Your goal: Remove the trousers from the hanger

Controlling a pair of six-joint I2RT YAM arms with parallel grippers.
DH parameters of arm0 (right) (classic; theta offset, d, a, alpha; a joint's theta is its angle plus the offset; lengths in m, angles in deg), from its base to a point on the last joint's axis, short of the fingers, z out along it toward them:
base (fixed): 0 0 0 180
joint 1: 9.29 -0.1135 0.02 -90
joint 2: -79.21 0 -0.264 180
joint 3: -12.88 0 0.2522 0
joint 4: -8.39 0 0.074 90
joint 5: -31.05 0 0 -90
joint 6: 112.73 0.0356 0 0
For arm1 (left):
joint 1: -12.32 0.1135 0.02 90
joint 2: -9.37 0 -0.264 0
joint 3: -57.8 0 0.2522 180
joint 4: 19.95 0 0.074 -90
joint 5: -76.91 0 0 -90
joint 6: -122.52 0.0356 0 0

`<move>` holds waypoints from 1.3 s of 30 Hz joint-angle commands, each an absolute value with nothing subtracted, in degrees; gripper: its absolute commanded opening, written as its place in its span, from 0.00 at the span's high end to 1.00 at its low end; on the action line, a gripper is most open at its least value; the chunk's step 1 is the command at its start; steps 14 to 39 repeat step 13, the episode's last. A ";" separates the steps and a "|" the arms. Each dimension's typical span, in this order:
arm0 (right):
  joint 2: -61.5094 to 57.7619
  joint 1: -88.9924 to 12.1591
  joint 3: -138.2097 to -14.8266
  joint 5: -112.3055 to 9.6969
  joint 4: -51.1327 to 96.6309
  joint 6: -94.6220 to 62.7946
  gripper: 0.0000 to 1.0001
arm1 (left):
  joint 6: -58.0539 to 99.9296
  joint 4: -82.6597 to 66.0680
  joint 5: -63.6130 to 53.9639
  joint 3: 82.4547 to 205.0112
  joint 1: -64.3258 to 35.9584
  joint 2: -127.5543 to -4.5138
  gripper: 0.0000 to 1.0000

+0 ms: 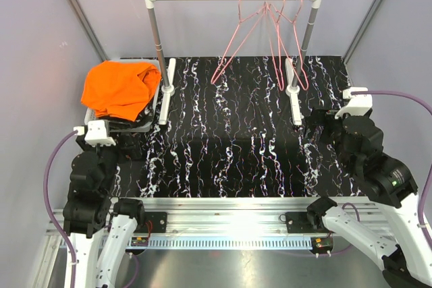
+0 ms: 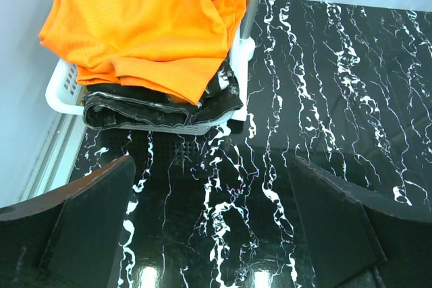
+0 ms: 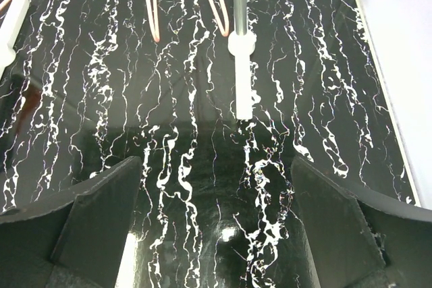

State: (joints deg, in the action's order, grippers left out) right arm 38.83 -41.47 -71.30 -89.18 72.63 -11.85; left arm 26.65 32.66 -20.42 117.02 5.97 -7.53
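Black marbled table (image 1: 223, 160): you've got orange trousers (image 1: 120, 88) atop a black pair (image 2: 155, 106) in the white basket (image 2: 61, 89), far-left corner. Left gripper (image 2: 212, 187) and right gripper (image 3: 217, 180) both spread wide, holding nothing.

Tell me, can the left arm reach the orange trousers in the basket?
Probably yes. The orange trousers lie uppermost in the white basket, just ahead of the open left gripper, and nothing stands between them.
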 commanded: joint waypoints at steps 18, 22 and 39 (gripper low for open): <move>39.66 -41.19 -70.76 -89.18 72.43 -11.57 0.01 | 26.37 29.23 -23.98 118.23 5.37 -7.85 0.01; 39.66 -41.19 -70.76 -89.18 72.43 -11.57 0.01 | 26.37 29.23 -23.98 118.23 5.37 -7.85 0.01; 39.66 -41.19 -70.76 -89.18 72.43 -11.57 0.01 | 26.37 29.23 -23.98 118.23 5.37 -7.85 0.01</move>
